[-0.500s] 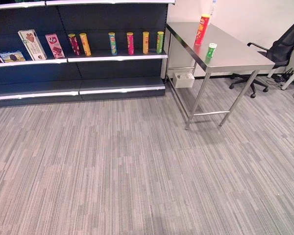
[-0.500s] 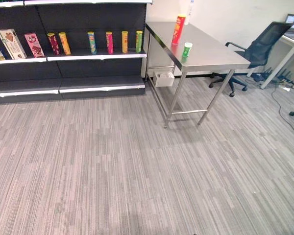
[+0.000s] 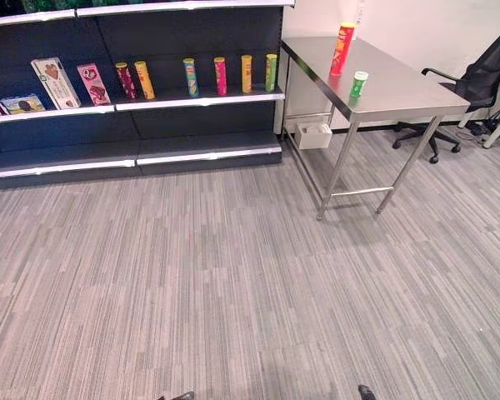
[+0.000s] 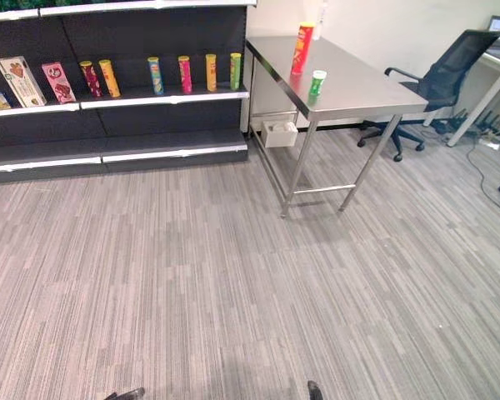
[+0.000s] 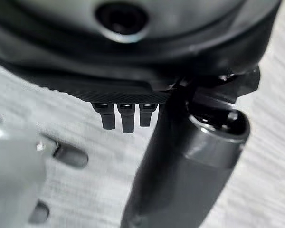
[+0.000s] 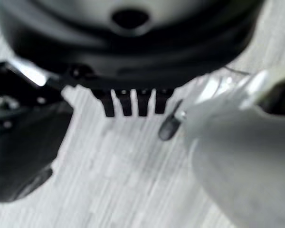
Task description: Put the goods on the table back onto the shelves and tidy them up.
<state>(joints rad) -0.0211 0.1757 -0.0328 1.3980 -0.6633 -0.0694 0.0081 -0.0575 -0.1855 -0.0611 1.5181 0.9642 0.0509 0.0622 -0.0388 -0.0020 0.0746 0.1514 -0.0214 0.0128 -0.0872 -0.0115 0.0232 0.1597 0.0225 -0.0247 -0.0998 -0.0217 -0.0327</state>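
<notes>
A tall red can (image 3: 344, 48) and a short green can (image 3: 359, 84) stand on the steel table (image 3: 404, 93) at the far right. To its left is the dark shelf unit (image 3: 200, 99), whose middle board carries a row of several upright cans (image 3: 221, 75) and a few snack boxes (image 3: 54, 82). My left hand (image 3: 182, 397) and right hand (image 3: 366, 392) just peek in at the bottom edge, far from table and shelves. In the wrist views the left hand (image 5: 126, 116) and right hand (image 6: 130, 102) hang over the carpet, fingers straight, holding nothing.
Wide striped grey carpet lies between me and the shelves. A black office chair (image 3: 475, 87) stands right of the table, and a small white box (image 3: 312, 135) hangs under the table's left end. A white desk (image 4: 496, 71) shows at the far right.
The whole picture has shifted slightly, so the camera moved. The tips of both hands have come into sight at the bottom edge. The cans and boxes stay put.
</notes>
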